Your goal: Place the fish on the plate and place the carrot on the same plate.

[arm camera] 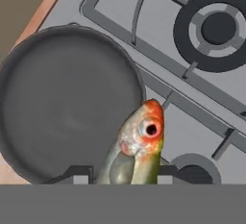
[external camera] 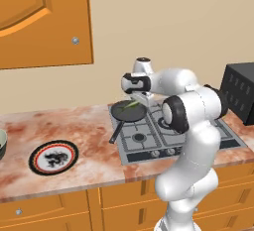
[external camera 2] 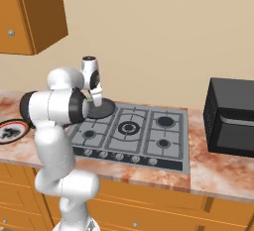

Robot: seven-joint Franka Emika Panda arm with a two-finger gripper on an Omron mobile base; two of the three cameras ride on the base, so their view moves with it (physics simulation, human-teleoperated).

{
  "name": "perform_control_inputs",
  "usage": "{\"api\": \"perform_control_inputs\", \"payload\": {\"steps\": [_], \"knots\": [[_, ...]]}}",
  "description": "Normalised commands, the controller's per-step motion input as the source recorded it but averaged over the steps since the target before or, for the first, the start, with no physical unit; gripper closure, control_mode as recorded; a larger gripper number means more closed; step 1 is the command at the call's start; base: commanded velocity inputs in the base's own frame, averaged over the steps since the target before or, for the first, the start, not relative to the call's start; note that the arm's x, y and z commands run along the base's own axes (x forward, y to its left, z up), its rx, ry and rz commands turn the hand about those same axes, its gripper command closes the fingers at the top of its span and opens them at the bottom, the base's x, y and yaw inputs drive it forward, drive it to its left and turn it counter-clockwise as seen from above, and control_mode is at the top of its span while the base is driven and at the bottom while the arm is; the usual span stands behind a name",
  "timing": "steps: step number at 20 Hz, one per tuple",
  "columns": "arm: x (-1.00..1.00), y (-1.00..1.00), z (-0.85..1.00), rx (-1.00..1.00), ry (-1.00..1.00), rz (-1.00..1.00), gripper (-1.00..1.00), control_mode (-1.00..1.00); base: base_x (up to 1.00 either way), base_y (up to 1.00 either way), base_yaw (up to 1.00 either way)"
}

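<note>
Tool (arm camera: 129,176) grips the fish (arm camera: 137,146) – above the pan (arm camera: 67,103).

A kitchen: gas hob (external camera 2: 131,133), marble counter (external camera: 74,136), wooden cabinets (external camera: 44,19).

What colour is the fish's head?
The fish has an orange-red head with a dark eye and a silvery cheek; its body is greenish. The hand view shows it best.

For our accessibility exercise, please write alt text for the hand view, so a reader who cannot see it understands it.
A small fish with an orange-red head and greenish body sits between the gripper fingers, head pointing up. Beneath it lie a black frying pan and a grey stove top with a round burner.
</note>
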Motion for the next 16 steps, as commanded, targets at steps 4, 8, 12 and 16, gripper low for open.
{"api": "perform_control_inputs", "payload": {"steps": [4,8,12,16], "knots": [[-1.00,-0.08,0.67,0.05,-0.15,0.06,1.00,-1.00,0.00,0.00,0.00],[-1.00,0.03,0.62,0.00,-0.03,0.13,1.00,-1.00,0.00,0.00,0.00],[-0.97,0.73,0.21,-0.02,0.01,0.33,1.00,-1.00,0.00,0.00,0.00],[-0.89,1.00,0.05,-0.08,0.08,0.45,1.00,-1.00,0.00,0.00,0.00]]}}
